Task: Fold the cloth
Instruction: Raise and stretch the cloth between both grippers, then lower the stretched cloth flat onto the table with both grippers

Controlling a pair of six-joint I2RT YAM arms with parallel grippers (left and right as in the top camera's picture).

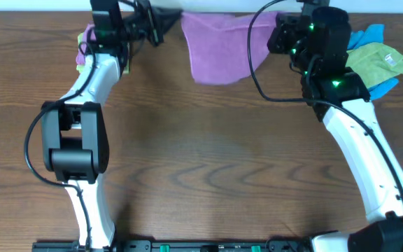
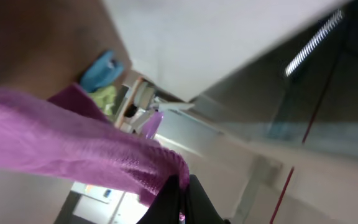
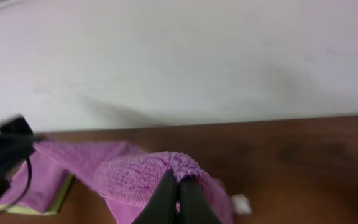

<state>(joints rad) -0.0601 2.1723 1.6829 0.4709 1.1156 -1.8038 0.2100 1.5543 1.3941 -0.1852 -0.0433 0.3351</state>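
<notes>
Nearest me, the bench [image 1: 208, 161] is open wood between the two arms, and both arms reach out to its far edge. That open stretch is where I would bring the work.

The left pincer [image 2: 180, 186] is clamped on a bunched corner of the cloth [image 1: 215, 49], with purple pile spilling out right at the black tips. The right pincer [image 3: 179, 186] is likewise closed on a puckered fold of the cloth. The white tag [image 3: 241, 203] sits just beside it, low and to the right.

From overhead the cloth hangs or lies between the two grips at the far edge, its body trailing toward me. I cannot tell whether its lower hem touches the wood. A cable [image 1: 254, 66] from the right arm loops across its right side.

I judge this to be the spreading step, with no fold made yet. To do it well I would:
- Draw both grips apart just enough to take the sag out of the held edge.
- Bring them toward me together and level, so the trailing hem lands first and the cloth lays down flat.
- Move gently, since both bites look small and uneven pull could slip a corner.
- Watch that the cable does not drag the pile.

Farther off, spare cloths [image 1: 380, 59] lie heaped past the right arm, and a pinker one [image 3: 42, 180] lies on a lime one at the left. I would keep clear of both. Beyond them is the pale wall [image 3: 179, 56].
</notes>
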